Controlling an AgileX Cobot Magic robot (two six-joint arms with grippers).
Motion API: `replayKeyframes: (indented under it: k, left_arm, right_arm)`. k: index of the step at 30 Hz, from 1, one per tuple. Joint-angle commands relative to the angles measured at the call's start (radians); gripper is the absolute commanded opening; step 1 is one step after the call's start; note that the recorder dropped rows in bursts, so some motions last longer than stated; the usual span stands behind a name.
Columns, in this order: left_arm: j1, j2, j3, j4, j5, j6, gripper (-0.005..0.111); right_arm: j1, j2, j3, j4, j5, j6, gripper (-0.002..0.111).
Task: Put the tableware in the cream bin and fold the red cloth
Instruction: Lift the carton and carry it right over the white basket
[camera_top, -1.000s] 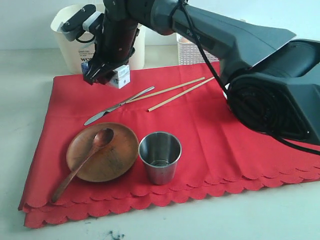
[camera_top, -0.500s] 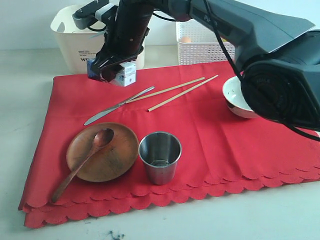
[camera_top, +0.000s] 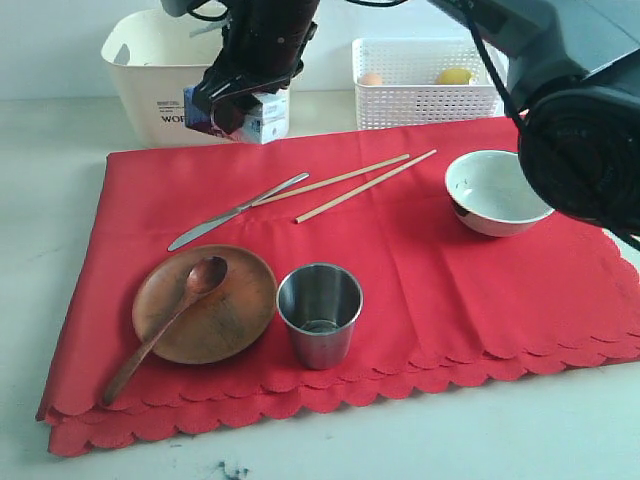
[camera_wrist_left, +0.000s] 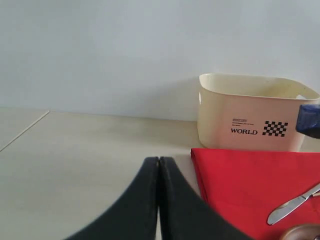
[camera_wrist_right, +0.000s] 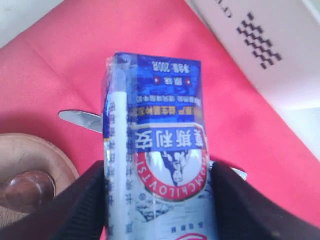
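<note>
Now clamping the milk carton (camera_top: 268, 118) in the right gripper (camera_top: 235, 105), aloft near the cream bin (camera_top: 150, 75), with the left gripper (camera_wrist_left: 159, 162) clenched on nothing. Could drop it wrongly into that bin, or lose it sideways onto the knife (camera_top: 235, 212) and chopsticks (camera_top: 350, 185) lying on the red cloth (camera_top: 420, 270).

Two chopsticks (camera_top: 340, 178); one each: knife (camera_top: 235, 212), spoon (camera_top: 172, 322), plate (camera_top: 240, 305), cup (camera_top: 320, 320), bowl (camera_top: 495, 195), carton (camera_top: 270, 115), cloth (camera_top: 450, 290), cream bin (camera_top: 140, 95), basket (camera_top: 420, 100).

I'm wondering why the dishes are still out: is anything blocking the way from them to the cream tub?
Only the milk carton, held up by the right fingers in front of one end of the cream bin. Nothing else visible lies between the knife and the bin.
</note>
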Motion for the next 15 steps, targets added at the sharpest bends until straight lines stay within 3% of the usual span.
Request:
replayKeyframes:
  k: [1,5,9,12,15]
  left_arm:
    - [-0.007,-0.007,0.002,0.0,-0.003,0.001,0.002]
    - [-0.007,-0.007,0.002,0.0,-0.003,0.001,0.002]
    - [-0.007,-0.007,0.002,0.0,-0.003,0.005,0.002]
    - [-0.007,-0.007,0.002,0.0,-0.003,0.005,0.002]
    - [-0.007,-0.007,0.002,0.0,-0.003,0.005,0.002]
  right_arm:
    - [-0.032,-0.051,0.013,0.004,-0.01,0.01,0.0]
    - [-0.056,-0.111,0.131,0.003,-0.01,0.01,0.0]
    - [-0.135,-0.268,0.442,0.001,-0.209,-0.001,0.0]
    - [-0.261,-0.392,0.709,0.001,-0.453,-0.025,0.0]
    - [-0.391,-0.41,0.79,0.01,-0.574,-0.025,0.0]
